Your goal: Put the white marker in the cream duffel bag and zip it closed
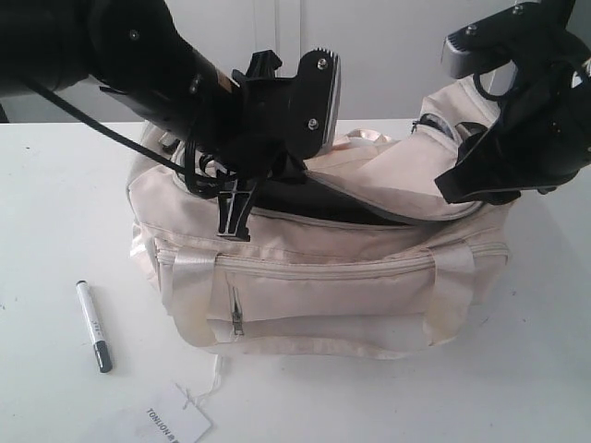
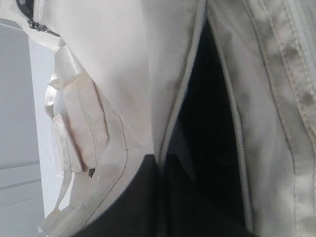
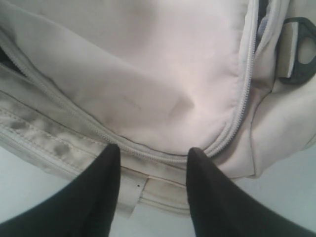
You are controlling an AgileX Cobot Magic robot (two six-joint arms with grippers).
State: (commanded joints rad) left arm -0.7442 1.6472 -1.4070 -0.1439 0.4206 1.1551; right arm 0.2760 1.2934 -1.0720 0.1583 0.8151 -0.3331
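Nearest the camera a white paper tag (image 1: 175, 423) lies on the table (image 1: 55, 212). Just beyond it, apart from the bag's near left corner, the white marker (image 1: 93, 326) rests flat, its long axis running near-to-far with a slight lean, dark cap end nearest. Behind stands the cream duffel bag (image 1: 323, 277), main zip gaping on a dark interior. The left gripper (image 1: 235, 220) hangs at the opening's left end; its jaws are fully shut. The right gripper (image 3: 153, 190) is spread and empty over the bag's right zip end. The marker lies nearer and leftward of the left gripper, so that arm looks better placed
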